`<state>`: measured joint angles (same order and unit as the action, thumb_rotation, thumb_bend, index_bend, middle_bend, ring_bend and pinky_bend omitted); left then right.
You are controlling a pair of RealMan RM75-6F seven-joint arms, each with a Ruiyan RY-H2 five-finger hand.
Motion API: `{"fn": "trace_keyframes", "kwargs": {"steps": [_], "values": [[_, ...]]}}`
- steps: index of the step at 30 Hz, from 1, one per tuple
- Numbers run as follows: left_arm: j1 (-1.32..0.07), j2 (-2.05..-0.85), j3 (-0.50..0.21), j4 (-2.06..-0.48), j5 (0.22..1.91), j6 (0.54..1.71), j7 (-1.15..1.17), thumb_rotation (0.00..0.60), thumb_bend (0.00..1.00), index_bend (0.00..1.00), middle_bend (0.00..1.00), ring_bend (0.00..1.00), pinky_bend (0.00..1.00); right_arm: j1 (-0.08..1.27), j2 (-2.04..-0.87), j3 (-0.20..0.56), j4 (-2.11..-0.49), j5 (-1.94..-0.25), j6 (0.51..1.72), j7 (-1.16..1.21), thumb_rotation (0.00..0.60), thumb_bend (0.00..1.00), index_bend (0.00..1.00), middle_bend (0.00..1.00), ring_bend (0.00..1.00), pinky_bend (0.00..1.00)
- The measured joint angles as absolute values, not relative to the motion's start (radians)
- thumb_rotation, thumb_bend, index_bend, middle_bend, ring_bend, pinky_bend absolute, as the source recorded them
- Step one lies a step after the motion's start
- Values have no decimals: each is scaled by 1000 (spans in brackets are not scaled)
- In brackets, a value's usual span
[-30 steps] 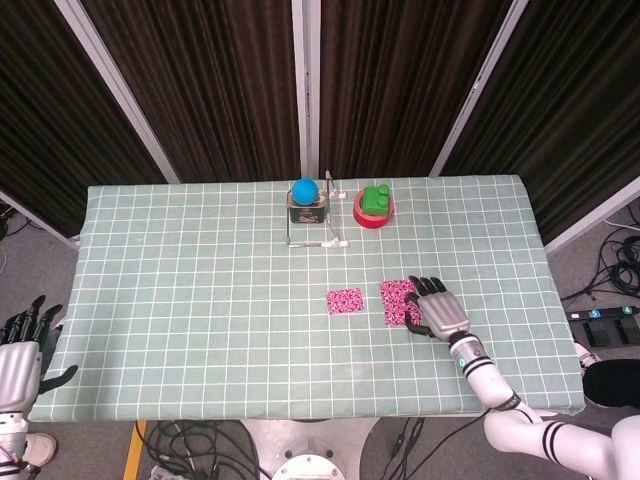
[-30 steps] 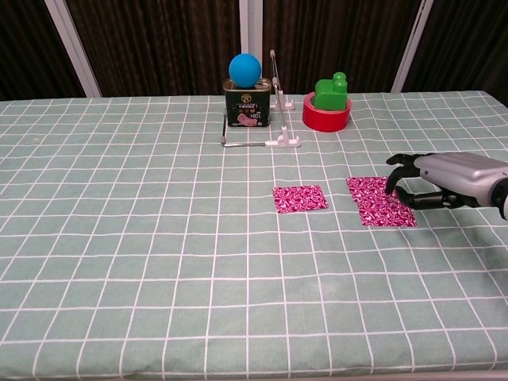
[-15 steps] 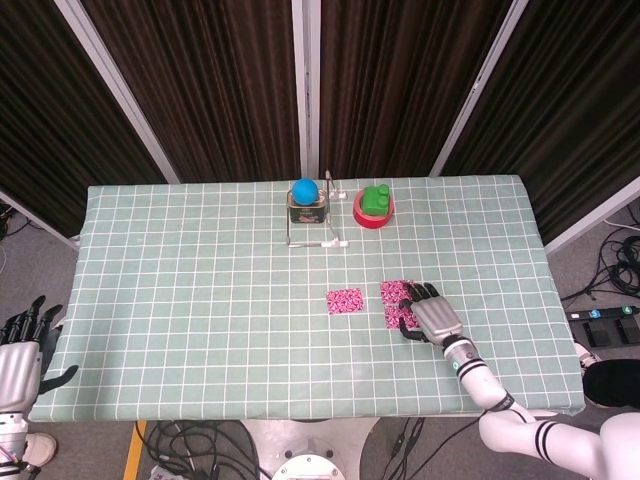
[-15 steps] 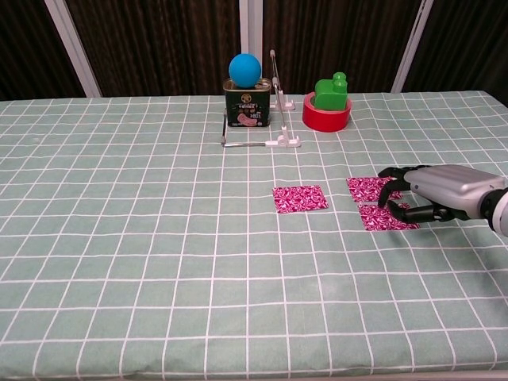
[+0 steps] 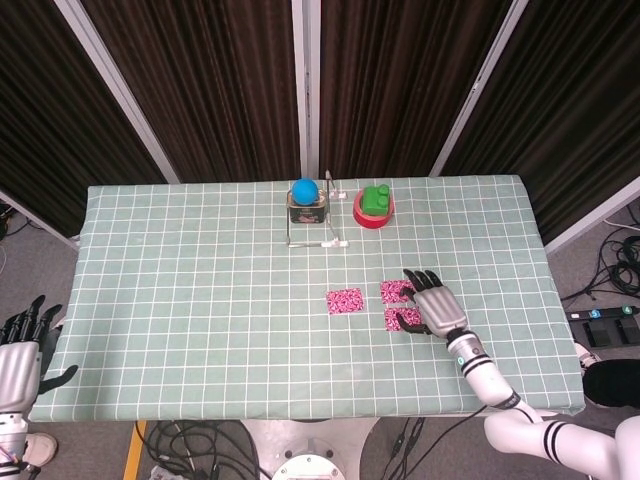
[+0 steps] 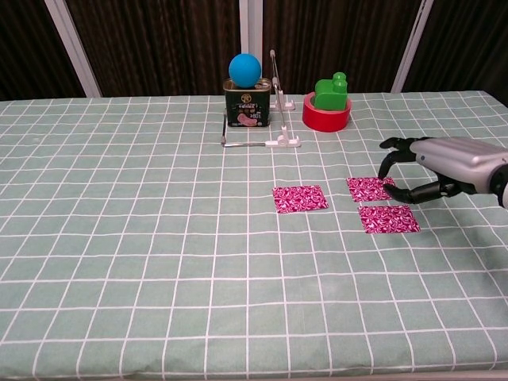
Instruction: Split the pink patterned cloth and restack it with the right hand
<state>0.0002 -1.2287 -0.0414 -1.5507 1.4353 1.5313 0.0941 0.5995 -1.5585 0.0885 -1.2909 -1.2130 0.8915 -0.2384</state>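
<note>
Right hand point(image 6: 432, 168) hovers with fingers spread, holding nothing, over two small pink patterned cloth pieces point(image 6: 388, 218) lying apart on the green checked tablecloth point(image 6: 143, 238); third piece point(image 6: 299, 198) to their left.

cloth pieces point(image 6: 300, 198) before can point(image 6: 247, 105)

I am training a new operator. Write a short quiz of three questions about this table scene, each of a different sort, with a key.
1. True or false: the right hand holds a pink cloth piece lifted off the table.
2. How many separate pink patterned cloth pieces lie on the table?
3. What sits on top of the can? A) green block B) blue ball C) red ring

Key:
1. False; its fingers are spread, and at most the tips touch the far right piece.
2. Three: left piece, far right piece, near right piece.
3. B
</note>
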Motion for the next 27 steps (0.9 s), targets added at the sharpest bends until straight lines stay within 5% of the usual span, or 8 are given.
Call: {"fn": "trace_keyframes", "kwargs": {"steps": [6,27], "values": [[6,-1225,-40,-1557,1435,1538,98,600,61,185,131,133,151,646,-1606,127,-1192,-1177,865,-286,480,138,309,20,0,0],[16,-1222,-36,-1551,1430,1539,97,600,60,185,131,133,151,716,-1758,167,-968,-1076,753,-301,477,134,308,20,0,0]]}}
